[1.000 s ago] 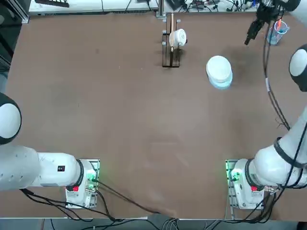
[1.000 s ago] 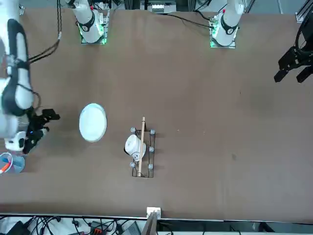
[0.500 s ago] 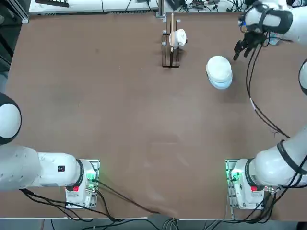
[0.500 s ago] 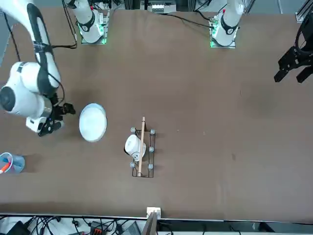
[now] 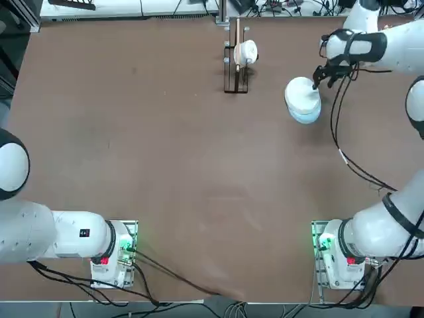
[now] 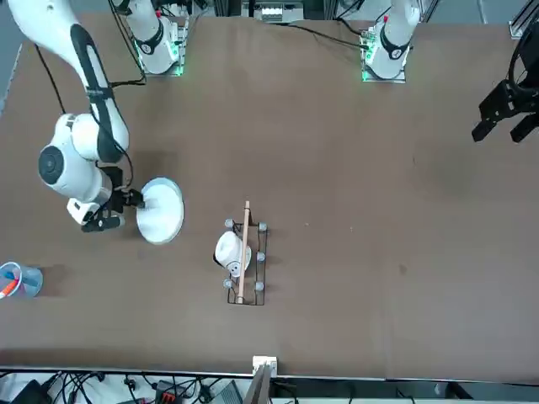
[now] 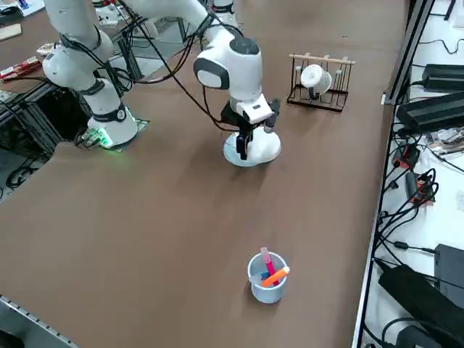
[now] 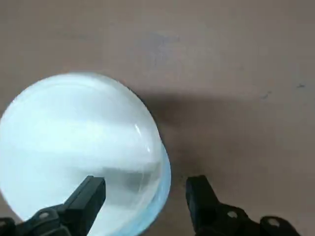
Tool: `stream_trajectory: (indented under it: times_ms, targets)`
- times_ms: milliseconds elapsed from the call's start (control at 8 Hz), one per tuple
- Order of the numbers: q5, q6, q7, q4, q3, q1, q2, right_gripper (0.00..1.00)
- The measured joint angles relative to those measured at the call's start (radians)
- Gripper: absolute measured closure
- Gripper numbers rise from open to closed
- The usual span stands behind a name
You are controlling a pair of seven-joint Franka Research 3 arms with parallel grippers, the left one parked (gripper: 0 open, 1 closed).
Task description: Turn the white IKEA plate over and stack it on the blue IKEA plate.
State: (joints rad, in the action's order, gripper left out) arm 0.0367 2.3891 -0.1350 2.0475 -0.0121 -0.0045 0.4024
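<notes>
On the blue IKEA plate [image 8: 160, 199], the white IKEA plate [image 8: 74, 147] lies flat, the released right gripper [image 8: 145, 194] straddling their rims.

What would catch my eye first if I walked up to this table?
Probably the big white right arm, its open right gripper straddling the rim of a white plate that sits on a pale blue plate on the left side of the table, seen from the front. Next, the small rack holding a white cup.

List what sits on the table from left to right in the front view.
Blue cup → right claw → white IKEA plate, lying on the blue IKEA plate → wire rack holding a small white cup.
</notes>
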Motion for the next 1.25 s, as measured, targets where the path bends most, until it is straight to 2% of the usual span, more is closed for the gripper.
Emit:
stream_trajectory:
  times_ms: [375, 875, 1250]
  targets:
    - [0.000, 0.026, 0.009, 0.014, 0.000, 0.003, 0.026, 0.00]
    - [0.000, 0.078, 0.012, 0.085, 0.005, 0.001, 0.023, 0.00]
    - [0.000, 0.079, 0.012, 0.090, 0.012, -0.007, 0.007, 0.00]
